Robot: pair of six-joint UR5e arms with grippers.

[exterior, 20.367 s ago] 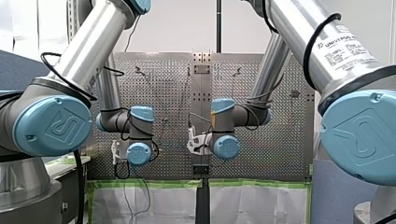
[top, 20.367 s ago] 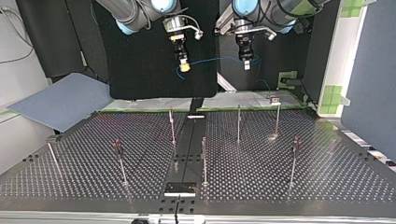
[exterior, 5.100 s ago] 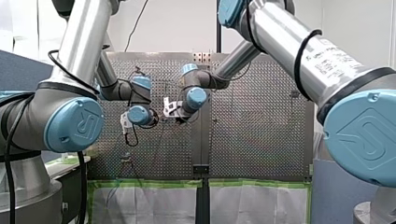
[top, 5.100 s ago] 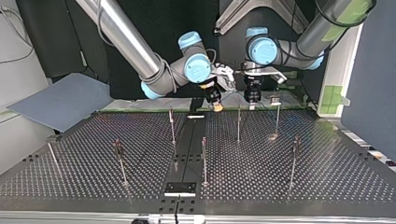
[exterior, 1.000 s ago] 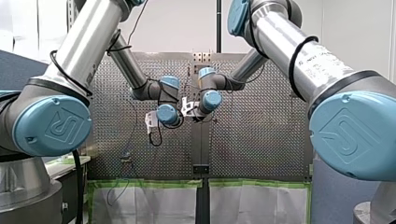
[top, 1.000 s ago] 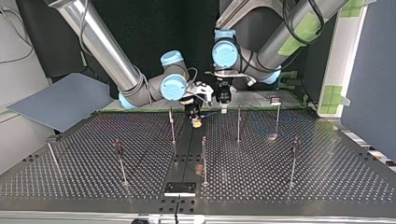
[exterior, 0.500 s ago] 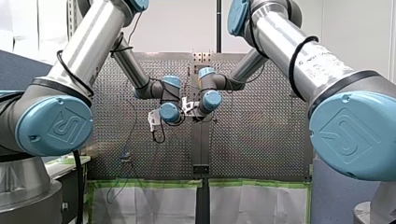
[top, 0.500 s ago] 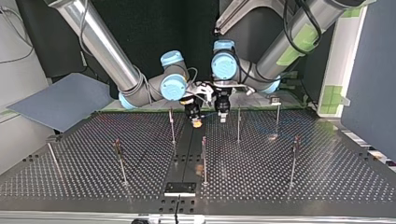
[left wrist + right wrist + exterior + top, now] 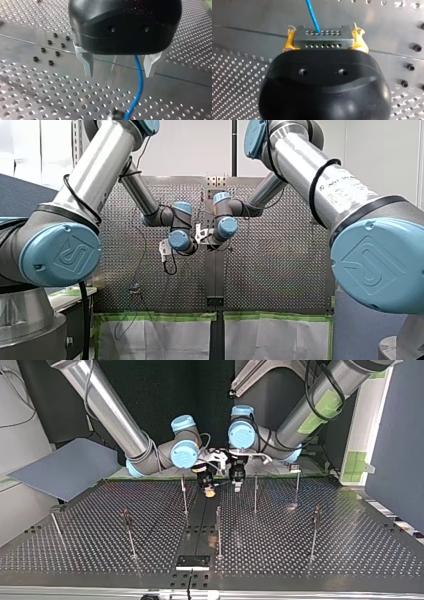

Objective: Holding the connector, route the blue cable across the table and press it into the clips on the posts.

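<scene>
Metal post (image 9: 255, 492) stands beside left gripper (image 9: 237, 486); right gripper (image 9: 210, 490) clasps connector (image 9: 325, 40).

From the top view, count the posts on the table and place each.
7 posts. Three in the far row: one left of centre, two right of it. Three in the near row: left, centre, right. One at the far-left edge.

- The connector (image 9: 323, 40): grey metal block, two rows of small holes.
- The blue cable (image 9: 313, 16): thin, emerging from the connector's upper row.
- The posts (image 9: 218, 532): thin, upright, spaced apart.
</scene>
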